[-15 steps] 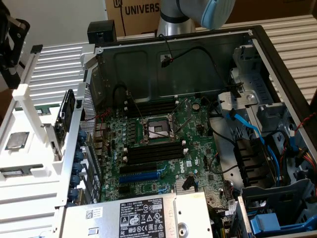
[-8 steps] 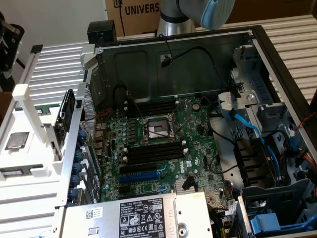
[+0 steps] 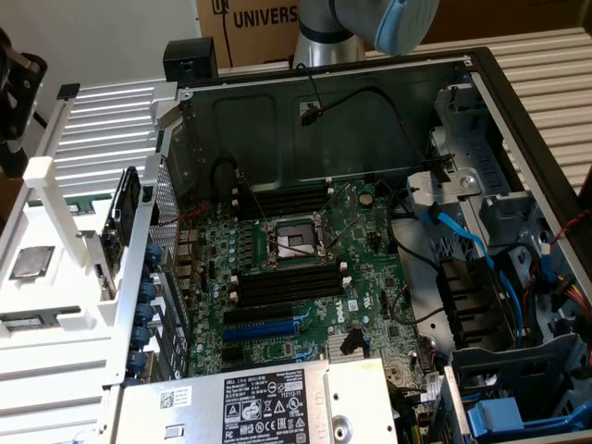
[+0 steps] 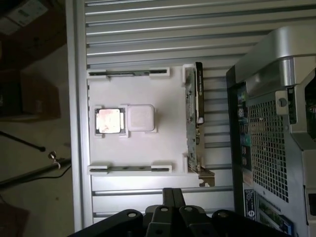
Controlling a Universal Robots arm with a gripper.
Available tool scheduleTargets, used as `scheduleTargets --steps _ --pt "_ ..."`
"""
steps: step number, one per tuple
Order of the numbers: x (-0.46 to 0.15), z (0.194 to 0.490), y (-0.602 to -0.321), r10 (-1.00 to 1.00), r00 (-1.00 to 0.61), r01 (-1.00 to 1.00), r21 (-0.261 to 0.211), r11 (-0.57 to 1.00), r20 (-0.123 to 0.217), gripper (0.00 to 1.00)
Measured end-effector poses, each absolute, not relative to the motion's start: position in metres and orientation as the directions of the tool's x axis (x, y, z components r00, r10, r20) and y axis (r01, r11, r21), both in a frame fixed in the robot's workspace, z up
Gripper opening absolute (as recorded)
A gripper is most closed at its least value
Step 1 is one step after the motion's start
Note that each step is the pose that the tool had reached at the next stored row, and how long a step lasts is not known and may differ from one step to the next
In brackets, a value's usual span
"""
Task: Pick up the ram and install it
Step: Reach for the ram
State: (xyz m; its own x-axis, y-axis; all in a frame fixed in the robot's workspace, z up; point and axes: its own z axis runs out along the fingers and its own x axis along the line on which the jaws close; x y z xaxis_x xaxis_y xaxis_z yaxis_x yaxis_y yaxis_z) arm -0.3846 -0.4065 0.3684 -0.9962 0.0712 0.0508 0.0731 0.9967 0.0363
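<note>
The end effector [image 4: 168, 193] hangs over the slatted counter [image 4: 148, 29] just off the near edge of a white fixture [image 4: 148, 148], its black fingers pressed together and gripping nothing; the ram [image 4: 128, 73], as far as I can judge, is the thin dark strip standing on edge between two white clips along the fixture's far edge, so it lies straight ahead of the end effector with the whole fixture between them; its long axis runs along that far edge, from the fixture's outer side toward the computer case [image 4: 276, 123], and the seam where the fingers meet runs crosswise to that axis; a second thin strip [image 4: 129, 169] sits in matching clips along the fixture's near edge, much closer to the end effector, and I cannot tell whether it is another stick; a processor [image 4: 109, 121] lies flat in the fixture's middle, and an expansion card [image 4: 193, 98] stands along the edge nearest the case, at right angles to the ram; in the exterior view the case lies open, and the long black memory slots [image 3: 282, 282] on its motherboard [image 3: 370, 240] look empty, so by my reading nothing has been picked up or installed yet.
</note>
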Motion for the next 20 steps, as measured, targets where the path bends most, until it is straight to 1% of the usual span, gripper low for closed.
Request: scheduleTargets --steps 6,14,20 --pt "-0.385 0.364 -0.406 0.071 -0.994 0.074 0.033 0.997 0.081 0.1" --pt "-0.409 0.363 -0.401 0.071 -0.994 0.074 0.033 0.997 0.079 0.1" --pt "-0.411 0.362 -0.396 0.071 -0.995 0.074 0.033 0.997 0.07 0.1"
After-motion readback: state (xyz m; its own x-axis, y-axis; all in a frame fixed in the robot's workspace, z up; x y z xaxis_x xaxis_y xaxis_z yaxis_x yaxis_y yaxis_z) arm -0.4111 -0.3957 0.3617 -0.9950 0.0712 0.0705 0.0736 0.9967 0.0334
